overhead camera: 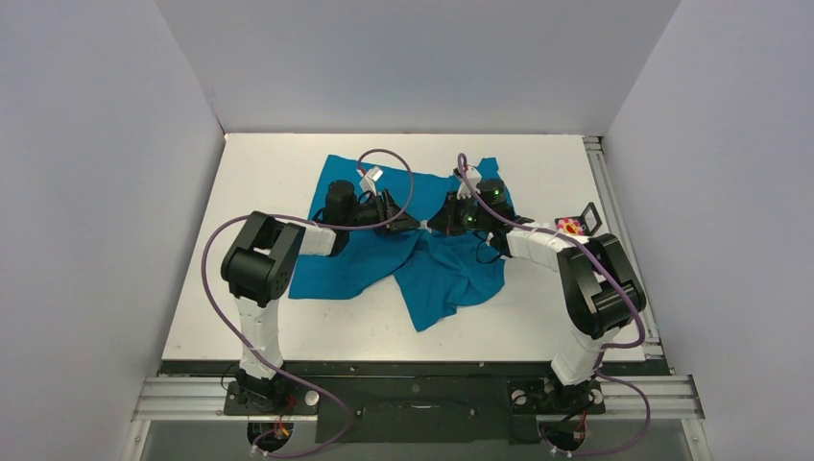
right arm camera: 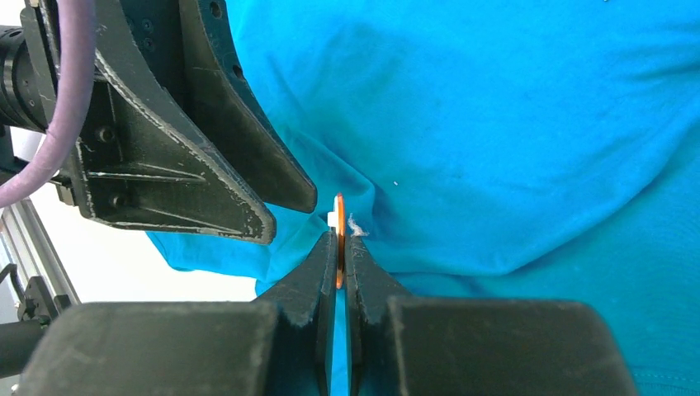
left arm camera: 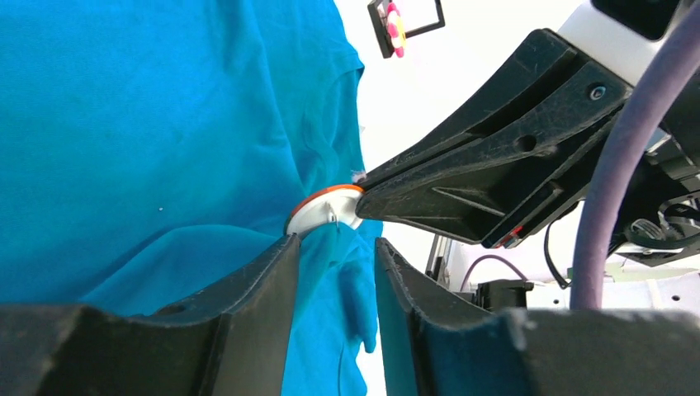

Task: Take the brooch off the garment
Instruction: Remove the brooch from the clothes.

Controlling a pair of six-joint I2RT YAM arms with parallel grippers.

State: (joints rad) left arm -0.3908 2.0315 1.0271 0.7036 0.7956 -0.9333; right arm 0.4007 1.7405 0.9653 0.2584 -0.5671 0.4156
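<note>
Working the removal step: the right gripper (right arm camera: 339, 241) is clamped tight on the edge of the brooch (left arm camera: 323, 213), here a white disc with an orange rim. It sits on a raised fold of the garment (overhead camera: 451, 274), near mid-shirt. The left gripper (left arm camera: 333, 247) is just under the disc, jaws part open. Teal cloth shows in the gap; I cannot tell whether it is pinched.

Note: a pink flower pin (overhead camera: 570, 228) lies off the shirt on the tabletop (overhead camera: 288, 173), beside a small black frame (overhead camera: 589, 217).

Judgement: disc not yet free. Next move calls for the left to clamp the cloth close behind the disc, then the right to draw away slowly. The risk is dragging the shirt along.
</note>
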